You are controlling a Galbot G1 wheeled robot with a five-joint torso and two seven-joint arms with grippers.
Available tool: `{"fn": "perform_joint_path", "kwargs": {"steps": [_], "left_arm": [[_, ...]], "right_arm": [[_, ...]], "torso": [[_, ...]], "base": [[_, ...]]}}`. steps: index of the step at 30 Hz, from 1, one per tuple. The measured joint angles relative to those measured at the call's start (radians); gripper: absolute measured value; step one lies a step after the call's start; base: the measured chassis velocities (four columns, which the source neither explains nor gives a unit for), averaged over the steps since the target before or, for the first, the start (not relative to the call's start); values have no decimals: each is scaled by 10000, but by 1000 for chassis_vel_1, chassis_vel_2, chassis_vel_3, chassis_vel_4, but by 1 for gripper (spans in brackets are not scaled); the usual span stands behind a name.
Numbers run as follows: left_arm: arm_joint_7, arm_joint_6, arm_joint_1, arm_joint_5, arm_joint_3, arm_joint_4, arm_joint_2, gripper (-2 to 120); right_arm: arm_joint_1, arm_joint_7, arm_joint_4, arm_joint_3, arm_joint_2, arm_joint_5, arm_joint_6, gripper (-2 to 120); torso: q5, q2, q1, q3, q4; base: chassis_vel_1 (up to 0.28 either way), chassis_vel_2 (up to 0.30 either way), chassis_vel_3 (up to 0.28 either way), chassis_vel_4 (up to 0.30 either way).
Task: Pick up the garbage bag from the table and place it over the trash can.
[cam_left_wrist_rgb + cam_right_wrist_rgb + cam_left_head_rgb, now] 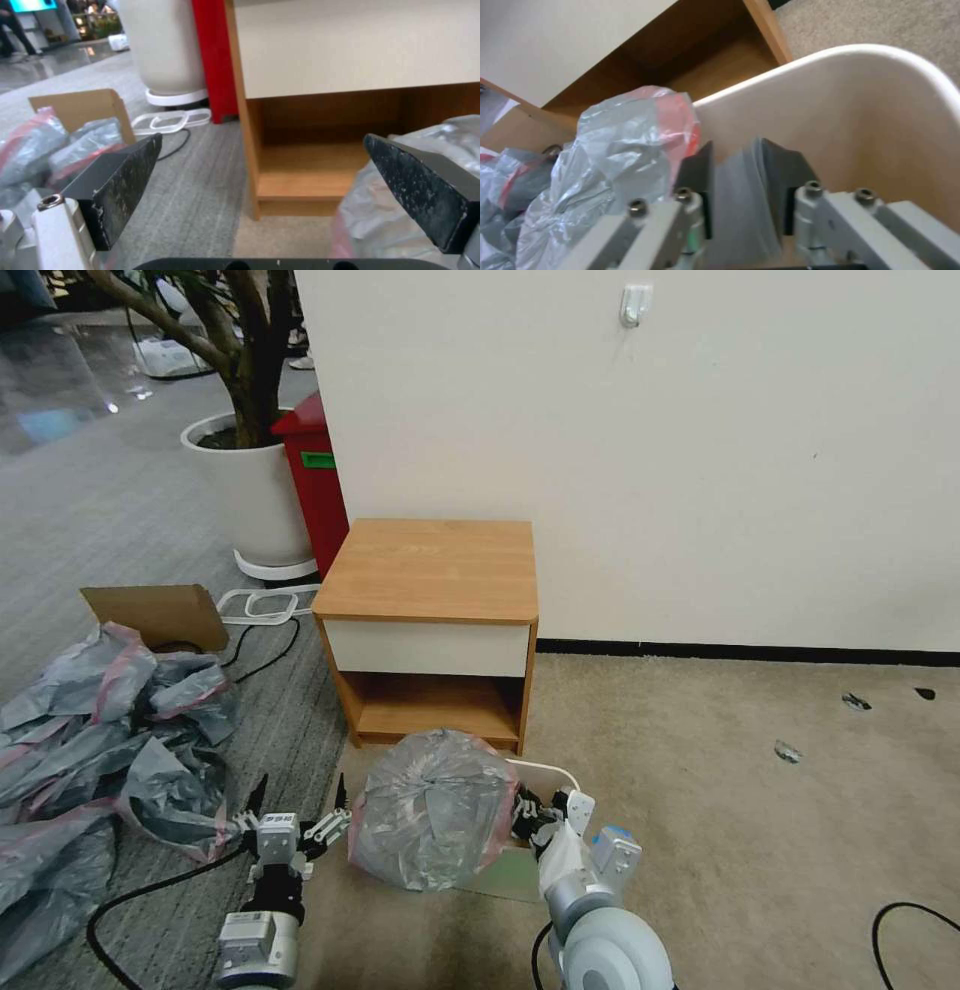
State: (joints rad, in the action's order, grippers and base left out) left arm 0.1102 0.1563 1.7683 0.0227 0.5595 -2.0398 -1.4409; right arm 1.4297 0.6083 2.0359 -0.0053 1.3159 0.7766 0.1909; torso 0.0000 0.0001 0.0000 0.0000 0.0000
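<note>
- Garbage bag (432, 810): a puffed grey film with a pink band, sitting over the trash can (860, 112) on the carpet, directly in front of the table (430, 570); most of the can is hidden beneath it in the head view.
- Right gripper (737, 180): at the bag's right side, just inside the can's cream wall, jaws partly open and opening, with a fold of grey film loose between them.
- Left gripper (290, 830): just beside the bag's left side, jaws spread wide and holding nothing; in the left wrist view one finger (425, 187) lies against the bag's surface.
- Risk: the bag looks ballooned rather than seated, so its band could slide off the rim if the right gripper moves away before the film is drawn down; a hard pull on film this thin could tear it or tip the light can.
- Surroundings: a heap of bags (90, 750) lies well apart on the left floor, a plant pot (250, 500) and a red box (318, 480) beyond the table.
</note>
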Motion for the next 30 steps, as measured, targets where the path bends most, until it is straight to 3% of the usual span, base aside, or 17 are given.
{"fn": "perform_joint_path", "kwargs": {"steps": [8,9,10,12,13,14,17,20,22,23,24,25,27,28,29,30], "left_arm": [[-507,-461,46,339,-175,-365,286,100],[-1029,-790,130,855,-162,-608,445,100],[-1029,-790,130,855,-162,-608,445,100],[-1858,-1475,234,1984,-155,-1037,724,100],[-2555,-2038,239,2787,-117,-1292,932,100],[-2555,-2038,239,2787,-117,-1292,932,100],[-3767,-2532,35,3739,-41,-1358,1266,100],[-3972,-2242,-138,3628,-65,-1237,1372,100],[-3773,-2119,-206,3410,-95,-1236,1383,100],[-3370,-2096,-252,3151,-161,-1275,1386,100],[-2240,-2211,-382,2721,-376,-1420,1389,100],[-2240,-2211,-382,2721,-376,-1420,1389,100],[-1028,-3050,-564,2325,-572,-1629,1388,100],[-632,-4210,-707,2221,-610,-1789,1377,100],[-490,-4895,-808,2296,-638,-1882,1363,100],[-490,-4895,-808,2296,-638,-1882,1363,100]], "right_arm": [[-47,221,198,6,-61,-603,-59,56],[-26,226,214,64,-63,-1337,-233,63],[-26,226,214,64,-63,-1337,-233,63],[20,199,208,156,-67,-2537,-495,71],[72,177,207,252,-71,-3347,-617,78],[72,177,207,252,-71,-3347,-617,78],[238,122,284,432,-75,-4405,-798,92],[404,-12,372,580,-57,-4719,-989,99],[482,-42,417,632,-40,-4764,-1042,100],[538,-61,441,669,-23,-4782,-1081,100],[623,-82,467,733,1,-4810,-1143,100],[623,-82,467,733,1,-4810,-1143,100],[742,-97,504,811,53,-4849,-1242,100],[837,-106,554,853,80,-4868,-1308,100],[914,-117,617,886,98,-4897,-1359,100],[914,-117,617,886,98,-4897,-1359,100]], "torso": [[0,0,0,0,0],[0,0,0,0,0],[0,0,0,0,0],[1,0,0,0,1],[1,0,0,0,-1],[1,0,0,0,-1],[0,-1,0,0,0],[-1,0,0,0,-1],[-1,0,0,0,-1],[0,0,0,0,-1],[0,0,1,0,0],[0,0,1,0,0],[0,0,0,0,-1],[1,0,0,0,-1],[0,-1,0,0,-1],[0,-1,0,0,-1]], "base": [[0,0,0,0],[0,0,0,0],[0,0,0,0],[0,0,0,0],[0,0,0,0],[0,0,0,0],[0,0,0,0],[0,0,0,0],[0,0,0,0],[0,0,0,0],[0,0,0,0],[0,0,0,0],[0,0,0,0],[0,0,0,0],[0,0,0,0],[0,0,0,0]]}}
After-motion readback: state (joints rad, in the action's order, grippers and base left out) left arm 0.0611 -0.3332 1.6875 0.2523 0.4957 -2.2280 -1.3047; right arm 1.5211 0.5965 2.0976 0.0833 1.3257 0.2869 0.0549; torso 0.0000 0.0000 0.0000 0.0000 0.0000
